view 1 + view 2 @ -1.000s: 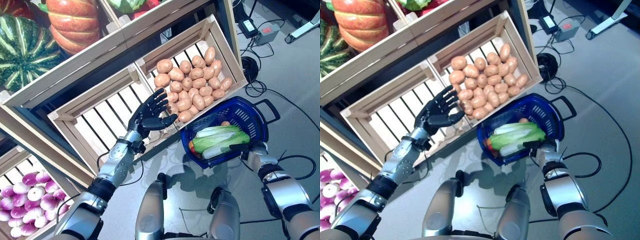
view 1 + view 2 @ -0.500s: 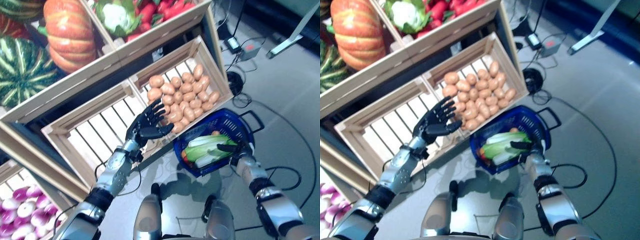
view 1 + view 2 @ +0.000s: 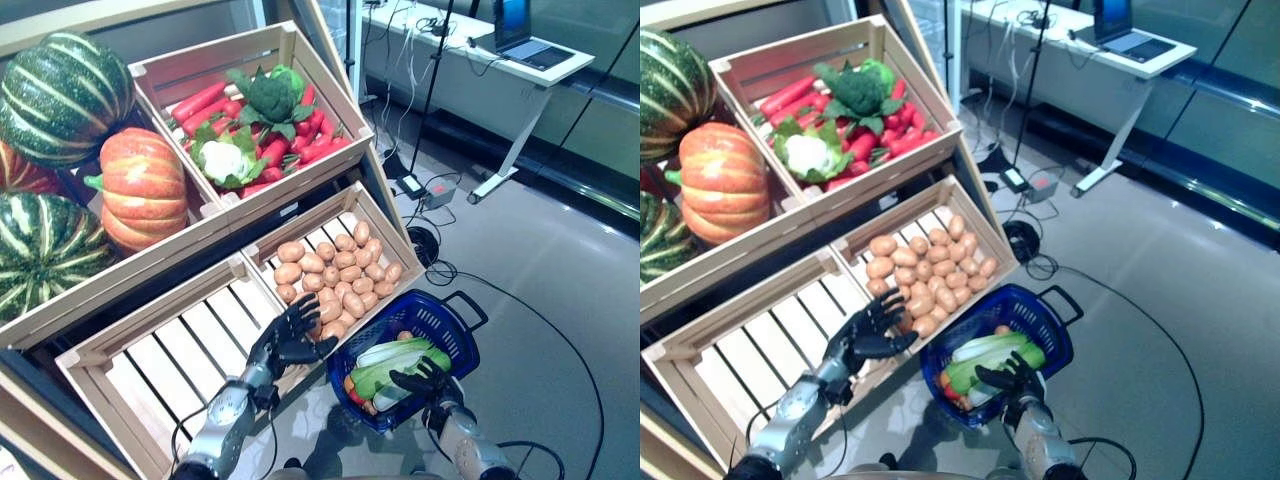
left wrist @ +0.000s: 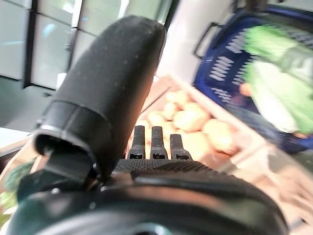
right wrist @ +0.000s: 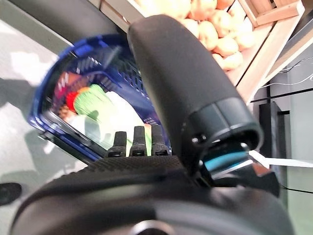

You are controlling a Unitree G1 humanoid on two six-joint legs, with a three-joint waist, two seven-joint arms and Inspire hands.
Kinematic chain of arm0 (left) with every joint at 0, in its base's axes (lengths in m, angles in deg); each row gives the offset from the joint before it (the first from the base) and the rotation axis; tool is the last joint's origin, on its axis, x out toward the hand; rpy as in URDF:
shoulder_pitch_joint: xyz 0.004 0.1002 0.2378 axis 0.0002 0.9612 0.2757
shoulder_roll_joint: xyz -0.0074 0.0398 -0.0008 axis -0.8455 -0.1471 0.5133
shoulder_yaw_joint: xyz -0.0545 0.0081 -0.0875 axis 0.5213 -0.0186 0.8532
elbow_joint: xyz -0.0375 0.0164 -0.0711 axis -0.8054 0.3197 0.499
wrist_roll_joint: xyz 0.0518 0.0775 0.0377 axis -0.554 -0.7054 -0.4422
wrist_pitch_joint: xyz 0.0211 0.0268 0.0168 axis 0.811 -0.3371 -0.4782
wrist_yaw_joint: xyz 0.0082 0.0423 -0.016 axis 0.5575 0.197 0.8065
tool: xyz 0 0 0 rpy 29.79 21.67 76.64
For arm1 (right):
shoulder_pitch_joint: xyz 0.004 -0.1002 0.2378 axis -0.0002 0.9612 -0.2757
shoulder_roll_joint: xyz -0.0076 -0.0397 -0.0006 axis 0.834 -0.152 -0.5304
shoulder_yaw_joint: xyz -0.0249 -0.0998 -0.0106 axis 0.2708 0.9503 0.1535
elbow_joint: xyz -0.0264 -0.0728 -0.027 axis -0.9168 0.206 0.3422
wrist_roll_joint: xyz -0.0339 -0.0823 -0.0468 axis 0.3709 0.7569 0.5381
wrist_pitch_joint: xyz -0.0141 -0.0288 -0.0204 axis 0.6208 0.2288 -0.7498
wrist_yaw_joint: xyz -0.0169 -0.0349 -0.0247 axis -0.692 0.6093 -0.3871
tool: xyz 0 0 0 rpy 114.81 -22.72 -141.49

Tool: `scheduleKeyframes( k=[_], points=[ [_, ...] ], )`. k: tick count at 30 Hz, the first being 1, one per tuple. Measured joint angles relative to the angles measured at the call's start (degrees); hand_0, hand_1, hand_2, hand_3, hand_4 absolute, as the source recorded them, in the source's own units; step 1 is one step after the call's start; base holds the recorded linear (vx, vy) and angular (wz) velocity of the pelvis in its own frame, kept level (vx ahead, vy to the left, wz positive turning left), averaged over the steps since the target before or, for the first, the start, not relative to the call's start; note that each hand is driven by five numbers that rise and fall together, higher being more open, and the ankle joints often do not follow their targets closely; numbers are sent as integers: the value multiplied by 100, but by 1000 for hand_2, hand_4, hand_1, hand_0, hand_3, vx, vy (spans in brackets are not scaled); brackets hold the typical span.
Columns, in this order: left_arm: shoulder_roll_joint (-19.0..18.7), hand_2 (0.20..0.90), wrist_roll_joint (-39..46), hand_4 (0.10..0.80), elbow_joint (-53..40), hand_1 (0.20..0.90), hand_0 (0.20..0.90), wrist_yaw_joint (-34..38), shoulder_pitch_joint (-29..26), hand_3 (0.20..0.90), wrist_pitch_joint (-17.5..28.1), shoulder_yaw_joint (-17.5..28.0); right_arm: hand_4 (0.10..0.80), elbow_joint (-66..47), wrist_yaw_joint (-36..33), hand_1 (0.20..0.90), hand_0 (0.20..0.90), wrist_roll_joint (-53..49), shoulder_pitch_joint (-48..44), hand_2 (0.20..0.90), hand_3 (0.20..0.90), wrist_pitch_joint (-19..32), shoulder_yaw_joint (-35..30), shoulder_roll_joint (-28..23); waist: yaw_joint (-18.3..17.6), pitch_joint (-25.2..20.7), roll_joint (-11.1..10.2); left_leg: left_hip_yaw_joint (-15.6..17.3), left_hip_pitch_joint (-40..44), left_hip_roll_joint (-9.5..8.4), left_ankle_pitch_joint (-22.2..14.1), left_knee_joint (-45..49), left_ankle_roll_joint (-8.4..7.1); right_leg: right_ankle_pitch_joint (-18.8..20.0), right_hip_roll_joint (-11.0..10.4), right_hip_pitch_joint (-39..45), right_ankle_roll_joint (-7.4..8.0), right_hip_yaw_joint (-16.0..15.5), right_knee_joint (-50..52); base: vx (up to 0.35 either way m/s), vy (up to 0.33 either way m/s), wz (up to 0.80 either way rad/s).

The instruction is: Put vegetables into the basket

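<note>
The blue plastic basket (image 3: 455,330) stands on the floor in front of the wooden stand. In it lie long pale-green leafy vegetables (image 3: 400,358), an orange round one (image 3: 404,336) and a red one (image 3: 355,394). My left hand (image 3: 290,338) is open, its fingers spread over the near corner of the crate of potatoes (image 3: 330,275); it holds nothing. My right hand (image 3: 425,381) is open at the basket's near rim, fingers straight. The basket also shows in the right wrist view (image 5: 85,68) and in the left wrist view (image 4: 230,54).
The wooden stand has an empty slatted crate (image 3: 170,365) left of the potatoes, a crate of mixed vegetables (image 3: 250,110) above, and large squashes (image 3: 140,190) at the left. Cables and a power block (image 3: 425,190) lie on the floor beyond; a white desk (image 3: 480,60) stands at the back.
The camera has tilted up and pulled back, so more of the stand and room shows. The left hand keeps its place by the potato crate; the right hand has risen and shifted sideways at the basket's rim.
</note>
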Motion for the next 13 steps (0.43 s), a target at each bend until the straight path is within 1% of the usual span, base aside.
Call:
scheduleKeyframes(
  k=[3, 7, 10, 12, 13],
  points=[
    [34, 900, -420, 800, 459, 900, 900, 85, 36, 900, 46, -80, 800, 2, 191, 900, 900, -27, 206, 900, 900, -98, 33, 14, -8, -123, -14, 9, 23, 25, 56, -100, -15, 66, 52, 19, -6, 7, -130, 1, -41, -3],
    [286, 900, -1034, 800, 1167, 900, 900, 409, 88, 900, 179, -106, 800, 2, 597, 900, 900, -268, 279, 900, 900, -82, 44, 32, -81, -173, -14, 13, 17, 24, 106, -170, -19, 169, 76, 17, -11, 11, -259, 4, -1, -3],
    [524, 900, -1237, 800, 1922, 900, 900, 756, 163, 900, 220, -98, 800, 17, 879, 900, 900, -289, 322, 900, 900, 44, 98, 105, -175, -238, -12, 20, 15, 21, 118, -183, -17, 202, 77, 11, -3, 11, -307, 4, 15, 0],
    [682, 900, -1305, 800, 2474, 900, 900, 855, 171, 900, 222, -85, 800, 235, 1015, 900, 900, -284, 312, 900, 900, 201, 108, 160, -169, -252, 2, 16, 5, 19, 125, -183, -15, 212, 77, 10, -5, 10, -310, 25, 43, 1],
    [708, 900, -1374, 800, 2604, 900, 900, 881, 174, 900, 219, -89, 800, 304, 1041, 900, 900, -280, 305, 900, 900, 211, 108, 167, -170, -256, 6, 14, 5, 18, 126, -183, -15, 212, 77, 9, -5, 10, -310, 0, 0, 0]
  ],
)
